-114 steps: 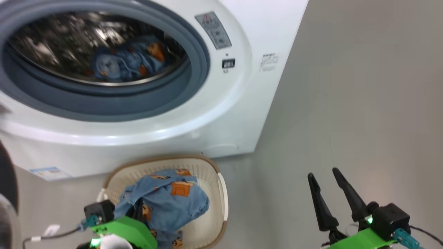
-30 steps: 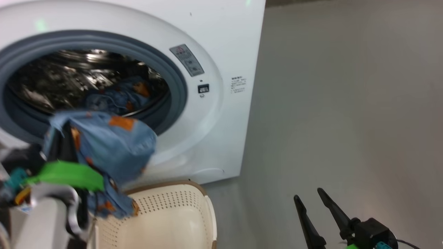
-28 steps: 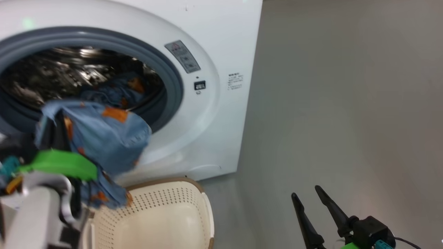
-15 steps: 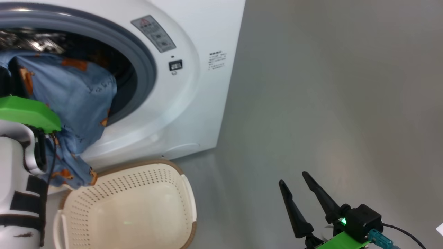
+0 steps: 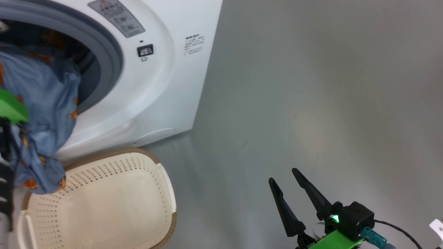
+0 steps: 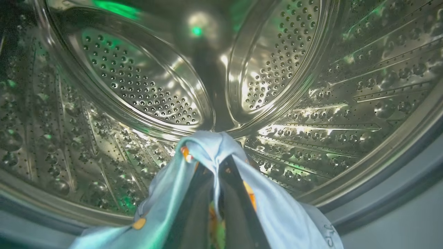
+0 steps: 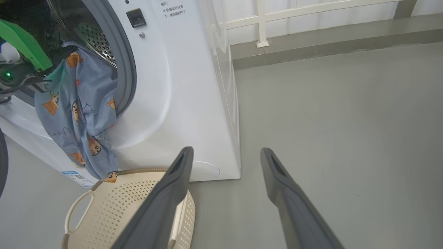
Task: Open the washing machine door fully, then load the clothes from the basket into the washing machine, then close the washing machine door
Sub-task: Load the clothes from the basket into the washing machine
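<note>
Left claw (image 6: 216,166): both dark fingers pressed together, clamped on one of the clothes (image 6: 277,214). Light blue fabric was bunched over the tips and draped down both sides of them. The claw pointed into the washing machine's steel drum (image 6: 138,86), with the tips past the grey gasket (image 6: 398,186) and perforated drum wall all around. The arm's green mount (image 7: 24,43) sat at the mouth of the opening.

Held garment (image 7: 83,103): blue with orange-brown cartoon figures. Its upper part was inside the drum opening, and the rest trailed out over the gasket lip and down the white front of the washing machine (image 5: 166,86). The bottom end hung down to the back rim of the basket (image 5: 104,173); could not tell if it touched.

The cream perforated basket with its brown rim sat on the floor (image 5: 311,86), just in front of the washer and below the opening. A blue label (image 7: 78,177) was on the washer's lower front, just behind the basket.

Right claw (image 5: 282,175): fingers spread wide apart and gripping nothing. It hung low over bare grey floor, well to the right of the basket and the machine. In its wrist view the fingers (image 7: 173,186) framed the washer's front corner.
</note>
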{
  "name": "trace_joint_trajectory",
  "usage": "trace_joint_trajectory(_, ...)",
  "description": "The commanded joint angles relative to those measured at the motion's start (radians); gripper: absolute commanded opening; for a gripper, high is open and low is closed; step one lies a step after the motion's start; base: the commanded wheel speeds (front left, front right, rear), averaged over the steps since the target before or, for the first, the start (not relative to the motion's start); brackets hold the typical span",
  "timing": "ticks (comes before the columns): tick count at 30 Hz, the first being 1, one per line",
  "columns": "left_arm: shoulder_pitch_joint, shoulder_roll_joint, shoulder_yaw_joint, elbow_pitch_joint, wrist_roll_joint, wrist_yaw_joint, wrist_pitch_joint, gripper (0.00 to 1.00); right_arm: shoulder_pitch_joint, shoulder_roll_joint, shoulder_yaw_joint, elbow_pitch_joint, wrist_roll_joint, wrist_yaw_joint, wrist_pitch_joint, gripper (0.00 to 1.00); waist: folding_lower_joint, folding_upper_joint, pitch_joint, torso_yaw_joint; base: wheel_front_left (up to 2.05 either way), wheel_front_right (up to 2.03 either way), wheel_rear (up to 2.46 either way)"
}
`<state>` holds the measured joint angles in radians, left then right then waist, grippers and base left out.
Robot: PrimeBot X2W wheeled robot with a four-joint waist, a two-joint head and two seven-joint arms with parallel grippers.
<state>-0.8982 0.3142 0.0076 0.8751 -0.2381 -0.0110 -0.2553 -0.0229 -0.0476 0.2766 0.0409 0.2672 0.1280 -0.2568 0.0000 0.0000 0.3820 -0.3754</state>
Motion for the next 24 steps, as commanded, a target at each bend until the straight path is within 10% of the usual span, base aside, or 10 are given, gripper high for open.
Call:
trace_joint_trajectory(1, -0.053, 0.065, 0.026, -0.006, 0.019, -0.007, -0.006, 0.0, -0.004, -0.003, 0.026, -0.028, 0.016, 0.003, -0.005, 1.0, 0.0, 0.0, 0.032, -0.026, 0.0, 0.0, 0.0)
trace_joint_trajectory(24, -0.348, 0.16, 0.06, 0.05, 0.052, 0.018, -0.006, 0.0, 0.013, -0.003, 0.069, -0.064, 0.032, 0.003, -0.005, 1.0, 0.0, 0.0, 0.172, -0.105, 0.0, 0.0, 0.0)
